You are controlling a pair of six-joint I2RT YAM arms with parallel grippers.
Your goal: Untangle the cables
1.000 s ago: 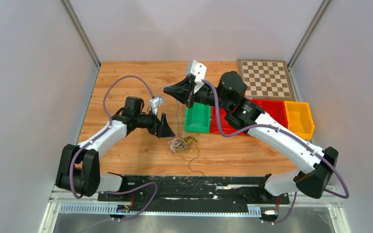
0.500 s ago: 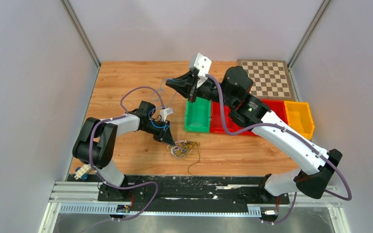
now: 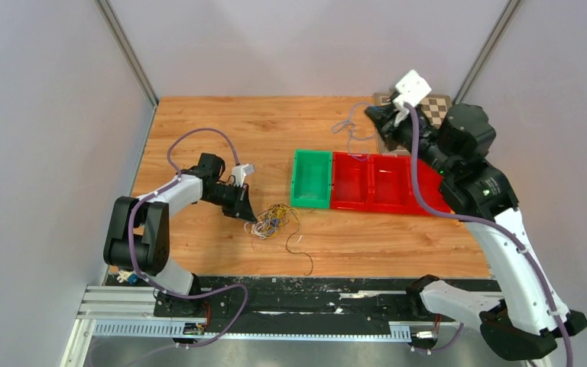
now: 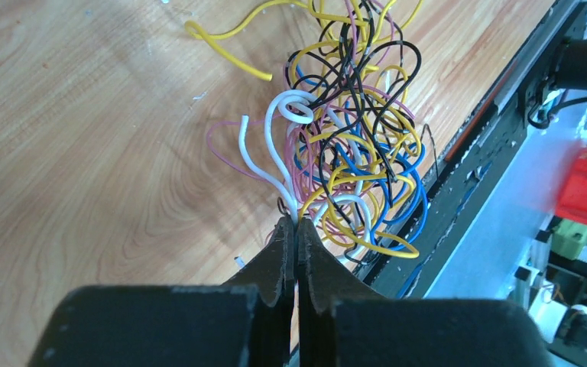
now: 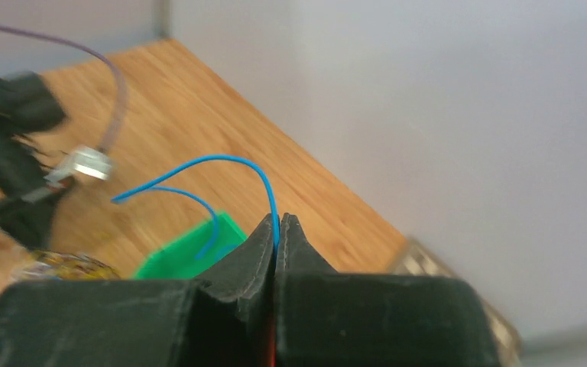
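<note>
The cables [image 3: 274, 222] lie as a small snarl of yellow, white, dark, pink and blue wires on the wooden table, in front of the green bin. In the left wrist view the snarl [image 4: 351, 153] fills the middle. My left gripper [image 4: 296, 223] is at its near edge, shut on a white cable [image 4: 275, 153] that runs up into the snarl. In the top view the left gripper [image 3: 251, 219] touches the snarl's left side. My right gripper [image 5: 277, 222] is raised at the back right, shut on a single blue cable [image 5: 222, 159] that arcs free in the air.
A green bin [image 3: 311, 180] and red bins [image 3: 371, 183] stand in a row right of centre. A chessboard [image 3: 437, 107] lies at the back right, partly under the right arm. One dark wire [image 3: 303, 256] trails from the snarl toward the table's front edge.
My left gripper dropped to the snarl and shut on the white cable. The right arm swung back and to the right, carrying the blue cable from above the green bin toward the chessboard.
</note>
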